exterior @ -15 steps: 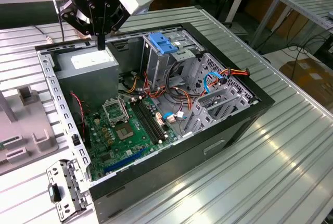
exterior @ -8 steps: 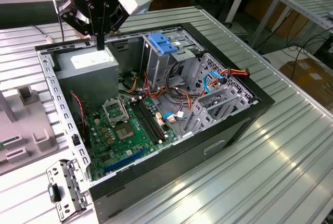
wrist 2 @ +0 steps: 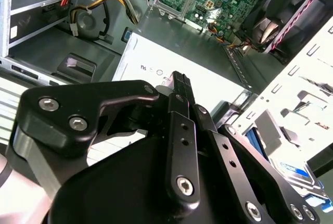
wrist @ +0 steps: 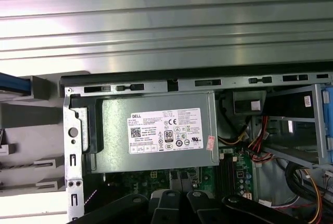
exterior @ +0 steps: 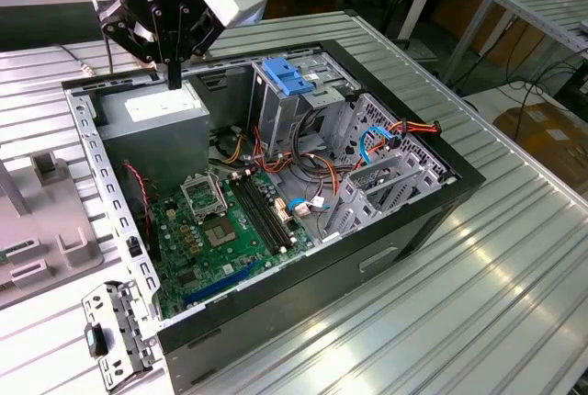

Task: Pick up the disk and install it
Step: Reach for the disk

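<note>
Gripper [exterior: 175, 78] pinched narrow, empty, over the power supply [exterior: 152, 106].
It hangs at the case's [exterior: 367, 257] far corner on the exterior view's left; disk [wrist 2: 291, 168] lies apart.

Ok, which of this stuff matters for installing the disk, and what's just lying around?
Job: flat blue-railed hard disk with white label, black robot gripper, open black computer case.
Idle: grey power-supply box, green motherboard, loose perforated metal bracket.
</note>
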Tool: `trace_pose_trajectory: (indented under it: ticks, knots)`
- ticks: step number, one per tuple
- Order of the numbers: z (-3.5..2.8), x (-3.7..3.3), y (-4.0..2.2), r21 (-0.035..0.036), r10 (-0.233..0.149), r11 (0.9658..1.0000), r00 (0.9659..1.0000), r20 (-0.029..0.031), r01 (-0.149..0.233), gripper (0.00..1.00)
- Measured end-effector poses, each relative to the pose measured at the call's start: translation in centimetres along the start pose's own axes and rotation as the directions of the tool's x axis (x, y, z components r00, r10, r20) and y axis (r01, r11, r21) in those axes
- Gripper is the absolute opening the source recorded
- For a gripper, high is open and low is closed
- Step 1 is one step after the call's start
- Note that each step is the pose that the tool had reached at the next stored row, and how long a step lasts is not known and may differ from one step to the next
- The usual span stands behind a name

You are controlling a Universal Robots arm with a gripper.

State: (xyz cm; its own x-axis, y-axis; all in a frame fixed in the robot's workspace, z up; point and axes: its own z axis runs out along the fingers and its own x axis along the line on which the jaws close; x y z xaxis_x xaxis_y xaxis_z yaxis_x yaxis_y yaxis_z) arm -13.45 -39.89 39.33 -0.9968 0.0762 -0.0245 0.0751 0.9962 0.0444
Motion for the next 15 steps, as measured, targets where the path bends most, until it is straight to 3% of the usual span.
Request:
trace_pose_trajectory:
  ticks: [15]
  knots:
    - [-0.01, 0.40, -0.03, 0.0001, 0.000, 1.0000, 1.0000, 0.0000, 0.000, 0.11]
